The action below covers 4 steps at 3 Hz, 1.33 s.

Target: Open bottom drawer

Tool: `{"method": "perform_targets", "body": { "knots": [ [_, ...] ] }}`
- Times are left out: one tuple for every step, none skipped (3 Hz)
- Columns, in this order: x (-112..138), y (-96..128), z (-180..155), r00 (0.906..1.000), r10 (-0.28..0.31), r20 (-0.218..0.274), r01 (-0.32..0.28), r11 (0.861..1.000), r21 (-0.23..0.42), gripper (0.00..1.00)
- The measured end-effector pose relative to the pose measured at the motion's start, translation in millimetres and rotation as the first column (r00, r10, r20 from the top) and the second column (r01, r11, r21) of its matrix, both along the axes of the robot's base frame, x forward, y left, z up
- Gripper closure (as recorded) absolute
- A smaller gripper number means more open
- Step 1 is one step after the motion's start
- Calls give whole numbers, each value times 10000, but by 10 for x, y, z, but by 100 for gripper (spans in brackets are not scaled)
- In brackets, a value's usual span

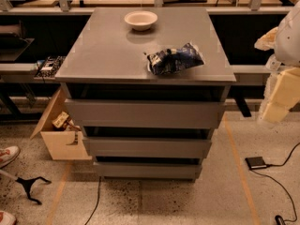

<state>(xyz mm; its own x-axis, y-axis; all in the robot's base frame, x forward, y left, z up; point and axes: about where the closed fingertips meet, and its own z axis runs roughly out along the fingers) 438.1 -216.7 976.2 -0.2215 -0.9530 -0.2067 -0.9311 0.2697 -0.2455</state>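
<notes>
The grey cabinet (117, 50) has three flat, handleless drawers stacked under its top. The bottom drawer (147, 170) is the shortest and narrowest front, just above the floor. Its front sits set back under the middle drawer (147, 147), and none of its interior shows. The top drawer (143, 114) is the widest. My gripper (280, 97), with cream-coloured fingers, hangs at the right edge of the view. It is beside the cabinet and higher than its top, well apart from the bottom drawer and touching nothing.
A white bowl (140, 19) and a dark crumpled chip bag (174, 60) lie on the cabinet top. An open cardboard box (61, 135) stands left of the cabinet. A small black device (256, 162) with a cable lies on the floor at the right. A shoe (7, 154) and a black stand (28, 184) are at the left.
</notes>
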Motion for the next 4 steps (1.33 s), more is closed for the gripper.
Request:
{"method": "perform_targets", "body": {
  "knots": [
    [0, 0, 0, 10000, 0, 2, 0, 10000, 0, 0],
    [-27, 82, -282, 9997, 77, -211, -72, 9997, 228, 0],
    [-85, 283, -900, 9987, 206, -465, -176, 9978, 643, 0],
    [-131, 565, -1591, 9965, 314, -779, -247, 9960, 859, 0]
  ]
}}
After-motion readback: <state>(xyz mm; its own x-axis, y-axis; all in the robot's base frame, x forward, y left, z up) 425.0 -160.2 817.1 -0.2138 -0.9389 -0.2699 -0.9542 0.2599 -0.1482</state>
